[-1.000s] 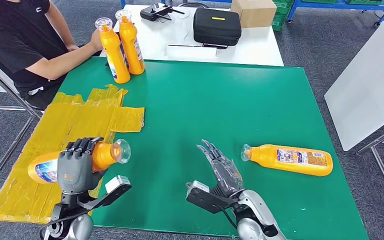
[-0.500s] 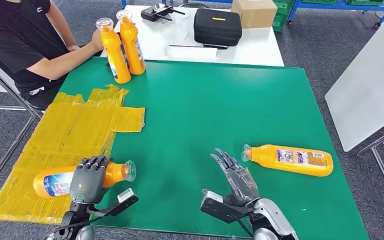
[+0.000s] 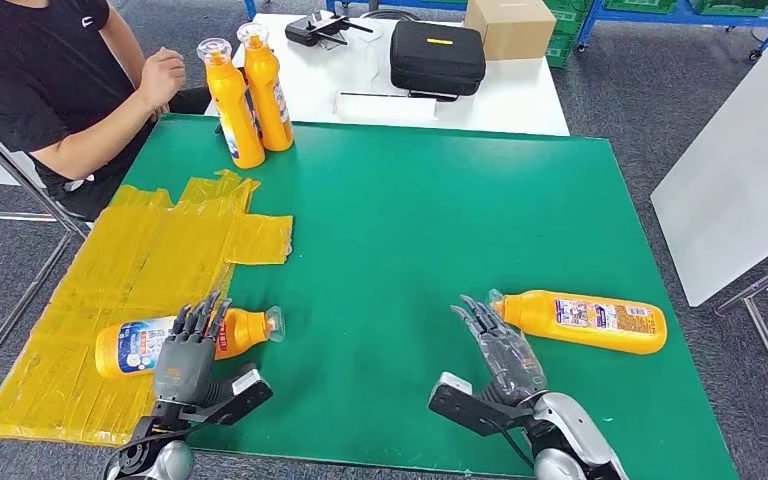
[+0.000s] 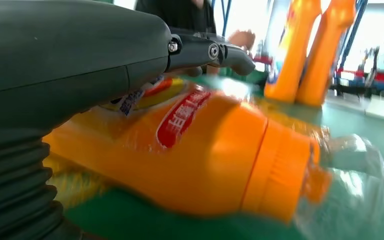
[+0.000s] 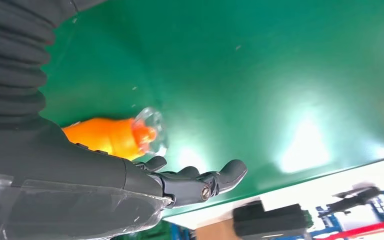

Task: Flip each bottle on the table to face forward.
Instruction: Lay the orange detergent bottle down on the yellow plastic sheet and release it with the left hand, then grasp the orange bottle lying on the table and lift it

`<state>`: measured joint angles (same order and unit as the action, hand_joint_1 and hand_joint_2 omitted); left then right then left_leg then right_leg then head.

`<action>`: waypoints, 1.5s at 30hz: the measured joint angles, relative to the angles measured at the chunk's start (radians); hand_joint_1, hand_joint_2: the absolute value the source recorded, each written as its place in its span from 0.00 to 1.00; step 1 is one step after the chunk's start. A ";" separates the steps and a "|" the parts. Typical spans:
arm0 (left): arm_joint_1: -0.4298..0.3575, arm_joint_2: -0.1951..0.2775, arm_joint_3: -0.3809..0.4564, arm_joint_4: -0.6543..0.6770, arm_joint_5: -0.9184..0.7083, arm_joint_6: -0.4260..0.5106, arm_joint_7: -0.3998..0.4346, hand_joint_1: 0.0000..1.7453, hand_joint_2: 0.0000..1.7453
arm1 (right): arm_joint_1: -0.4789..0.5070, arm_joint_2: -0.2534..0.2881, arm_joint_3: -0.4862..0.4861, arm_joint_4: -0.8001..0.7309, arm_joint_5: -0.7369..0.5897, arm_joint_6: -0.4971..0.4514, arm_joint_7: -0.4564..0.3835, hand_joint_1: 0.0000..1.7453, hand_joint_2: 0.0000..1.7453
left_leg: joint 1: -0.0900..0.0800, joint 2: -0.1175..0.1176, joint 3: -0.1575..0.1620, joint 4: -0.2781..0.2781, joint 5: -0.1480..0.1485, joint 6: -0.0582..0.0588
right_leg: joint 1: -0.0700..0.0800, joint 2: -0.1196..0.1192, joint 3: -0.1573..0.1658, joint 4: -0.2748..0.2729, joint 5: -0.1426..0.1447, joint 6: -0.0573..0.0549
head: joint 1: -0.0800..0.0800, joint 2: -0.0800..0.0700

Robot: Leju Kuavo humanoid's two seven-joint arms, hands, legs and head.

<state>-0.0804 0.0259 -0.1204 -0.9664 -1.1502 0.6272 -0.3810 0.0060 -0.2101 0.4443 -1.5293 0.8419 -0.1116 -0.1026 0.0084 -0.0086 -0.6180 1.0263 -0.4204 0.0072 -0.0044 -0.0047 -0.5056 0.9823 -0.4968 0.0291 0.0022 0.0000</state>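
Note:
An orange bottle lies on its side on the yellow sheet, blue label up and clear cap pointing right. My left hand is just in front of it, fingers straightened and spread. In the left wrist view the fingers reach over the bottle without closing on it. A second orange bottle lies at the right of the green table, cap toward my right hand, which is open just left of it. The right wrist view shows that cap beyond the hand.
Two more orange bottles stand upright at the table's far left corner. A person sits there, with a raised hand near them. A black case and a cardboard box sit on the white table behind.
My left hand lowered its bottle onto the yellow sheet and opened its fingers. My right hand moved right, toward the lying bottle's cap. The person's hand let go of the upright bottle.

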 joint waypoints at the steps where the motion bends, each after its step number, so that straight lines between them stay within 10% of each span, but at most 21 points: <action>1: 0.003 0.003 0.000 -0.008 0.018 -0.023 -0.008 0.00 0.00 | -0.004 -0.002 -0.008 0.006 0.004 0.000 0.003 0.00 1.00 | 0.000 0.000 0.000 0.000 0.000 0.000 | 0.000 0.000 0.000 0.000 0.000 0.000 | 0.000 0.000; 10: 0.061 0.018 0.018 -0.116 0.226 -0.167 -0.114 0.00 0.00 | 0.005 -0.034 -0.102 0.032 0.008 0.002 0.000 0.00 1.00 | 0.000 0.000 0.000 0.000 0.000 0.000 | 0.000 0.000 -0.001 0.000 0.000 0.000 | 0.000 0.000; 22: 0.254 -0.049 0.183 -0.582 0.791 -0.693 -0.310 0.00 0.00 | 0.203 -0.117 -0.302 -0.105 0.020 -0.002 0.007 0.00 1.00 | 0.000 0.000 -0.005 0.000 -0.002 0.001 | 0.000 0.000 -0.006 0.000 0.000 0.000 | 0.000 0.000; 45: 0.315 -0.087 0.204 -0.767 0.815 -0.766 -0.320 0.00 0.00 | 0.176 -0.108 -0.535 -0.050 0.096 0.073 -0.019 0.00 1.00 | 0.000 0.003 -0.005 0.000 -0.001 0.001 | 0.000 0.001 -0.006 0.000 0.000 0.000 | 0.000 0.000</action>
<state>0.2351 -0.0614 0.0838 -1.7334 -0.3354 -0.1390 -0.7008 0.1823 -0.3179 -0.0908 -1.5797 0.9381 -0.0386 -0.1213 0.0080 -0.0057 -0.6226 1.0267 -0.4218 0.0082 -0.0046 -0.0035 -0.5119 0.9818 -0.4965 0.0293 0.0021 0.0000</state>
